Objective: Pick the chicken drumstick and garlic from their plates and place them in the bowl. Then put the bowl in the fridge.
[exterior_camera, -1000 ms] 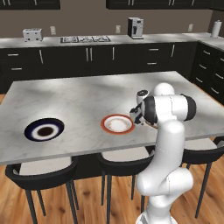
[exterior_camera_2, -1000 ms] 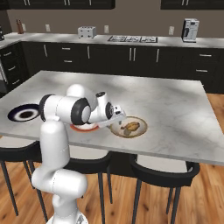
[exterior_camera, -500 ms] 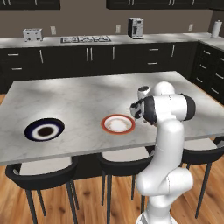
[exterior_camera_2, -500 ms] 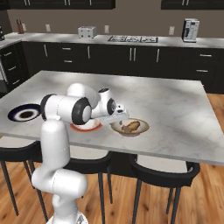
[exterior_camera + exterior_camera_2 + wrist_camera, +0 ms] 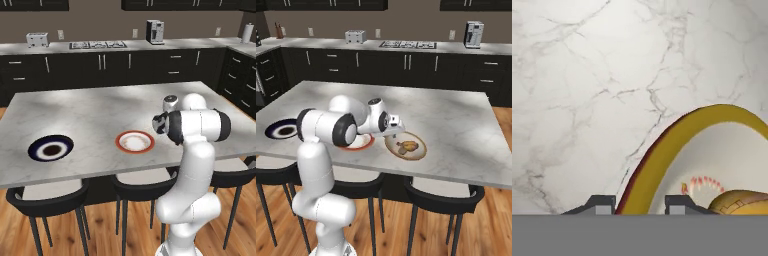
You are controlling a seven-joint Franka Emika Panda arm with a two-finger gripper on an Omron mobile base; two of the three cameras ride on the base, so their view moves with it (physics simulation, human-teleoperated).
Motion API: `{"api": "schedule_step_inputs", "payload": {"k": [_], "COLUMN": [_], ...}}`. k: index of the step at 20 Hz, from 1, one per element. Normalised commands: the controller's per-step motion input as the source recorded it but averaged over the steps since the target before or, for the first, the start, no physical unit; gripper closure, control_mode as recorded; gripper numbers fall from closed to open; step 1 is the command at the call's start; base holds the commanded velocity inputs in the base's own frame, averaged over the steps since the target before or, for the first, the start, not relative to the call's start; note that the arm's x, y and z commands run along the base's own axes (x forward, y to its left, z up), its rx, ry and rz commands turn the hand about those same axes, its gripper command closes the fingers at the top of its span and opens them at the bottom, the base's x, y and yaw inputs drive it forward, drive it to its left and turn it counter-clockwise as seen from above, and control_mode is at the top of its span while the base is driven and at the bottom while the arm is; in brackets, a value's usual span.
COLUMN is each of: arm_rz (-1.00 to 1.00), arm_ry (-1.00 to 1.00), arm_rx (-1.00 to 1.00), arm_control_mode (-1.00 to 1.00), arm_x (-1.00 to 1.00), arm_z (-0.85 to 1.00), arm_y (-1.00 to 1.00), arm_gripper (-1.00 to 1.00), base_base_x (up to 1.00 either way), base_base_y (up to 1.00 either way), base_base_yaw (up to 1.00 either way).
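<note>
Dark cabinets line the back wall behind a marble worktop [image 5: 100,115] that carries everything. At the left, the navy plate [image 5: 50,148] lies bare, well apart from the rest; further right, the red-rimmed plate [image 5: 134,142] is bare too. Next comes the gripper [image 5: 397,126], low over the far left edge of the bowl [image 5: 406,147], which holds the chicken drumstick [image 5: 407,146] and, pressed against it, what seems to be the garlic, too small to be sure. In the hand view the jaws straddle the bowl's rim [image 5: 657,155], one fingertip [image 5: 601,204] outside, the other inside, and grip it, the bowl having already moved and tilted with the gripper. A thin pinch on a sloped rim is likely to let the bowl tip once lifted, spilling the drumstick, or twist loose on the carry to the fridge.
</note>
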Motion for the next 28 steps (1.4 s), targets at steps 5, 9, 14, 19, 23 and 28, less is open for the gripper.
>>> {"api": "schedule_step_inputs", "payload": {"k": [5, 9, 14, 19, 23, 28], "arm_rz": [0.0, 0.0, 0.0, 0.0, 0.0, 0.0], "arm_ry": [-0.15, -0.05, -0.01, 0.03, 0.03, 0.02], "arm_rx": [0.0, -0.01, -0.07, -0.06, -0.07, -0.09], "arm_control_mode": [-1.0, -1.0, -1.0, -1.0, -1.0, -1.0], "arm_x": [-0.13, -0.1, -0.09, -0.05, -0.09, -0.08], "arm_z": [0.03, 0.02, 0.16, 0.2, 0.18, 0.2], "arm_y": [0.0, 0.01, 0.14, 0.16, 0.19, 0.22], "arm_gripper": [1.0, 1.0, 1.0, 1.0, 1.0, 1.0], "base_base_x": [0.0, 0.0, 0.0, 0.0, 0.0, 0.0], "base_base_y": [0.0, 0.0, 0.0, 0.0, 0.0, 0.0], "base_base_yaw": [0.0, 0.0, 0.0, 0.0, 0.0, 0.0]}}
